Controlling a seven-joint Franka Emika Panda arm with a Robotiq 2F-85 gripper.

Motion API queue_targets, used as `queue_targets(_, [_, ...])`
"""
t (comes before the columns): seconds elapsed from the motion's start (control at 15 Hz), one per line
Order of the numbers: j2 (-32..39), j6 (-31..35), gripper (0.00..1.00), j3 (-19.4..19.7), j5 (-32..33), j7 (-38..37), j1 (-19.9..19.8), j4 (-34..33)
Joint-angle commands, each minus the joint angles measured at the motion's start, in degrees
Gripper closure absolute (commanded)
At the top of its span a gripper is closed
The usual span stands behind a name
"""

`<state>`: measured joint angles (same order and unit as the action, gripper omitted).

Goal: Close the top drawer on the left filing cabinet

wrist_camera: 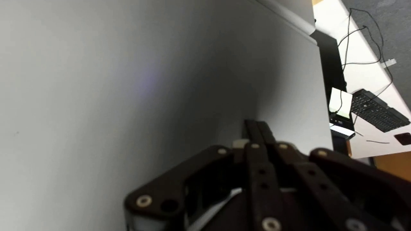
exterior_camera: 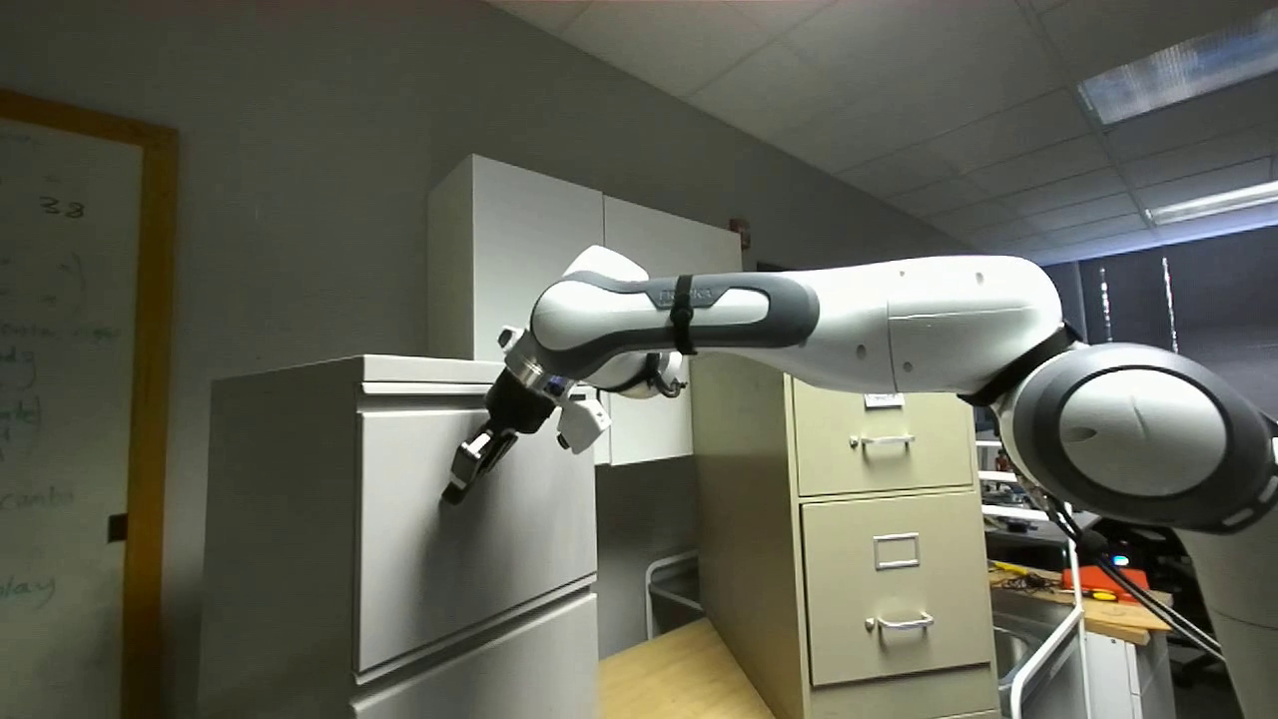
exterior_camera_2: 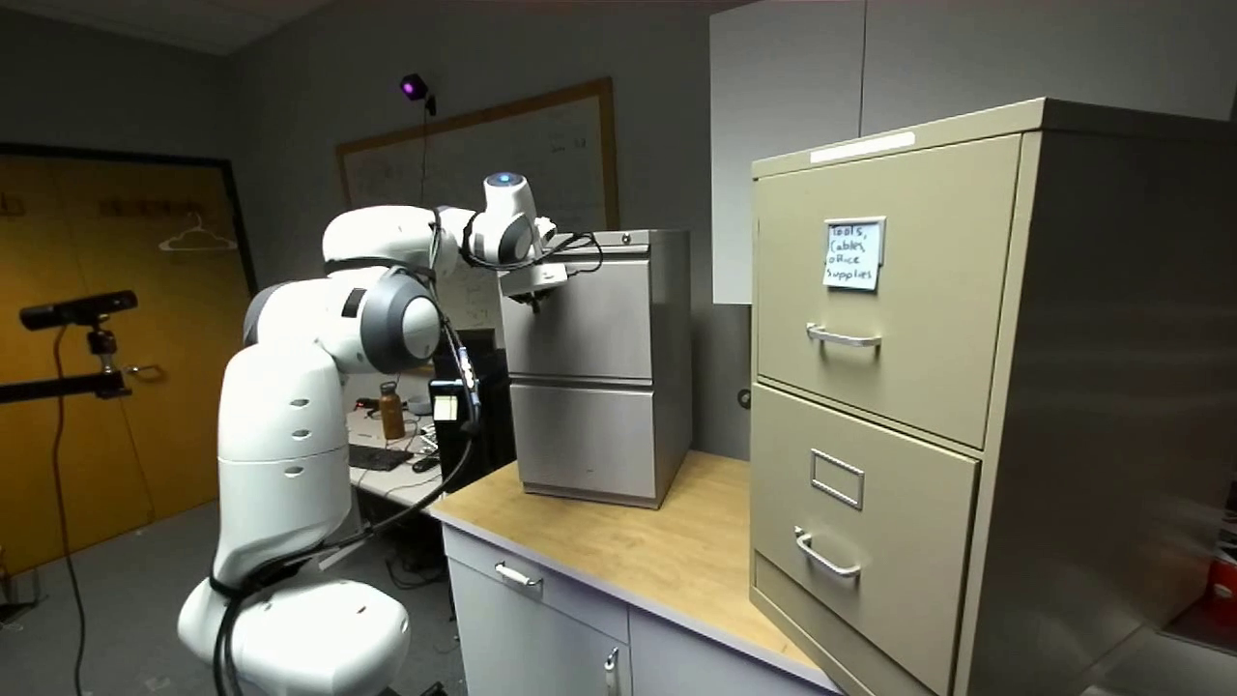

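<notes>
The left filing cabinet is a light grey metal box; it also shows in an exterior view on a wooden countertop. The front of its top drawer looks about level with the cabinet body and the drawer below. No drawer interior shows. In the wrist view the drawer front fills most of the picture. My gripper points down at the upper part of this front. Its fingers are together with nothing between them, in the wrist view too. The tips touch or nearly touch the front.
A beige filing cabinet with handled drawers stands beside it. A white cupboard hangs on the wall behind. The wooden countertop lies under the grey cabinet. A desk with a keyboard is beyond the cabinet's side.
</notes>
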<state>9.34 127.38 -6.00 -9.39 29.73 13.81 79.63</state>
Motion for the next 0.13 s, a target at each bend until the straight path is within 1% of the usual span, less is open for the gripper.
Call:
queue_targets(0.0, [5.4,-3.4,0.97,-2.4,2.8,-2.1,-1.4,-8.1])
queue_targets(0.07, [5.5,-4.0,0.97,-0.6,2.6,-2.1,0.1,-8.4])
